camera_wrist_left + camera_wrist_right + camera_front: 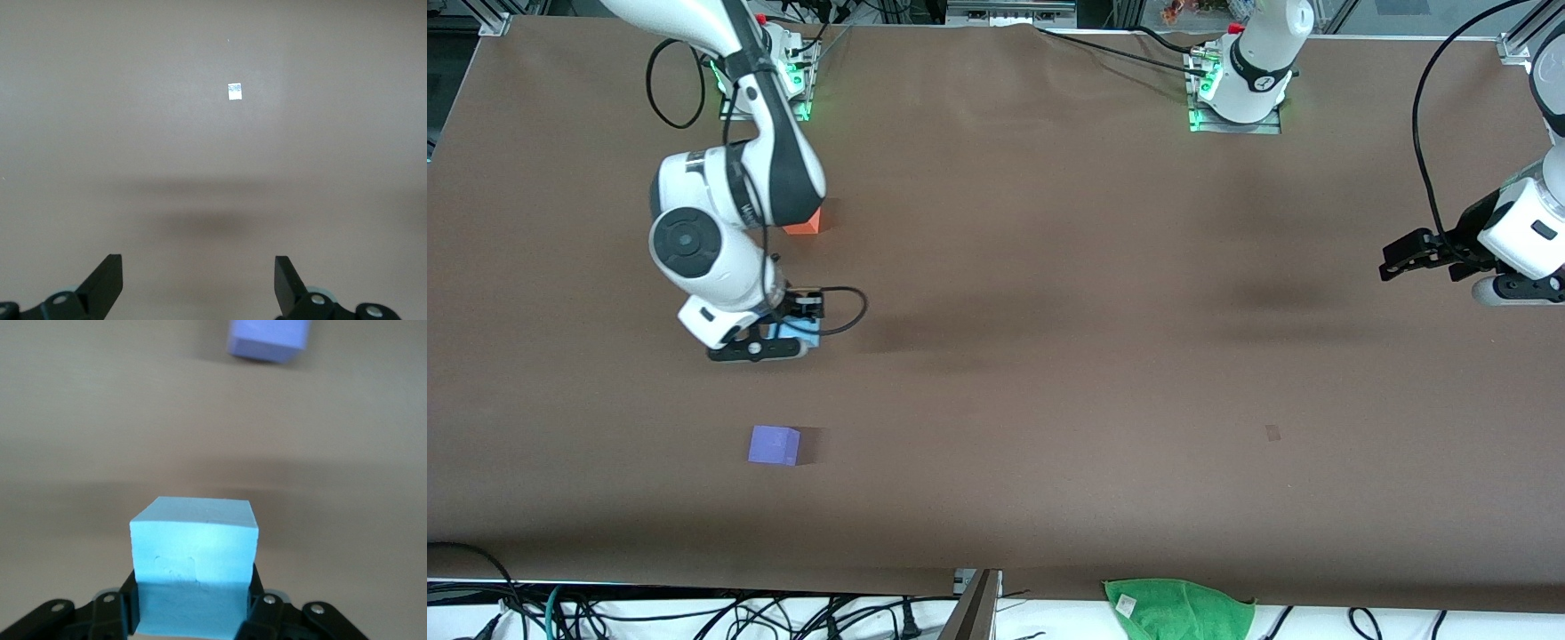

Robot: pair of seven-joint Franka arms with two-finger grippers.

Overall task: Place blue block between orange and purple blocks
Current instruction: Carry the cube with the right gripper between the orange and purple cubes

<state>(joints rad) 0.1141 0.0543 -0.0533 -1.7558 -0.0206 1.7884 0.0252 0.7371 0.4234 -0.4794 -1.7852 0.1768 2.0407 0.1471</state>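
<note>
Right gripper (783,338) is clamped on the small sky-blue matte cube (193,570), its black fingers pressing two opposite side faces so the top face stays level for a flat set-down. That blue block hangs well above the table toward the right arm's end, over the stretch between the other two cubes; it does not touch the brown cloth. The bright orange matte cube (804,224) sits on the table closer to the right arm's base edge, half hidden under the arm's white elbow. The violet-purple matte cube (774,444) rests closer to the front-camera edge, well apart from the gripper and roughly in line with the orange one. The grip appears held so the blue block can be lowered into that gap, which looks wide enough to take it without nudging either neighbour.

All three cubes are plain, sharp-edged and equal in size; the blue one shows faint dents on one face, suggesting soft foam. The table (1103,356) is covered in dull brown sheeting, slightly rippled.

Left gripper (1414,258) waits with its fingers spread wide and empty, over the left arm's end of the table.
</note>
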